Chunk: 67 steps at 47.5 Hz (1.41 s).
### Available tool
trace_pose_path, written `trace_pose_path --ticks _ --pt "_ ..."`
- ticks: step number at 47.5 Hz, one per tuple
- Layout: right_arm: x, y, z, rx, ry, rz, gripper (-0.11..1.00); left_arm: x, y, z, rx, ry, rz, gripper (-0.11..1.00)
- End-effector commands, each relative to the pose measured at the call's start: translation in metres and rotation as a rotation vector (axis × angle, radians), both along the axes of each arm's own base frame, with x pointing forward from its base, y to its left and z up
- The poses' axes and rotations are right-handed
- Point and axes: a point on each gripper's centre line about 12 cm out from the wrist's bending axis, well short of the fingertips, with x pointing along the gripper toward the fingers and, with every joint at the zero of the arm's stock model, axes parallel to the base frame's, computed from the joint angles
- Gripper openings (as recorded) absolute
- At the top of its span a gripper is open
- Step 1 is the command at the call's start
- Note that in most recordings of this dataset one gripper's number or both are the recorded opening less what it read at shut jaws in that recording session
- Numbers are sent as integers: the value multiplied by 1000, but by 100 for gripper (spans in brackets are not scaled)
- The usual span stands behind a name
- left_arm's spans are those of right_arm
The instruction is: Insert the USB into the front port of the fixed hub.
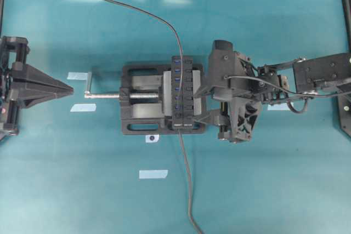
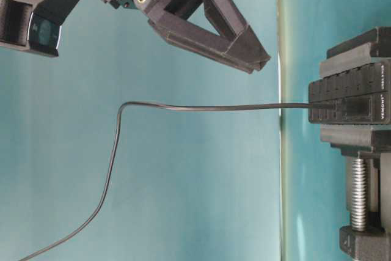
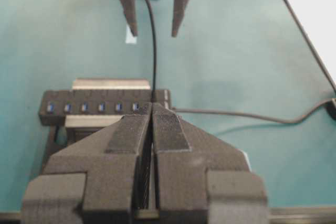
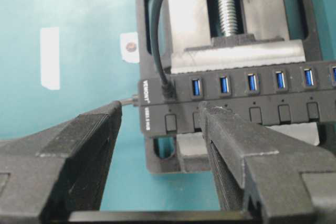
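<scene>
Seating check | USB [image 4: 167,91] looks plugged into fixed hub [image 4: 236,103] end port | right gripper [image 4: 163,129] jaws wide, empty (withdraw without snagging cable) | left gripper [image 3: 151,124] jaws closed, empty.

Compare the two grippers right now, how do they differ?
The left gripper is shut with pads together; the right gripper is open. The left sits away from the vise, beyond its screw handle; the right hangs over the hub, holding nothing. Both are black with wedge-shaped fingers.
</scene>
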Motion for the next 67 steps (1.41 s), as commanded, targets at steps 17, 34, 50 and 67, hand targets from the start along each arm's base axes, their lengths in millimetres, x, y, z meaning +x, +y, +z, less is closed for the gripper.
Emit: trace_pose_path --ticks 17,34,50,67 --pt "2 1 5 10 -33 -4 66 0 0 3 4 -12 1 0" --pt "2 -1 5 8 -33 -9 66 -1 0 1 6 -11 0 0" --pt "0 -1 2 7 -26 -8 66 -4 0 4 7 -26 0 0" --pt "-1 -1 2 6 -24 -7 66 -3 0 4 5 -23 0 0"
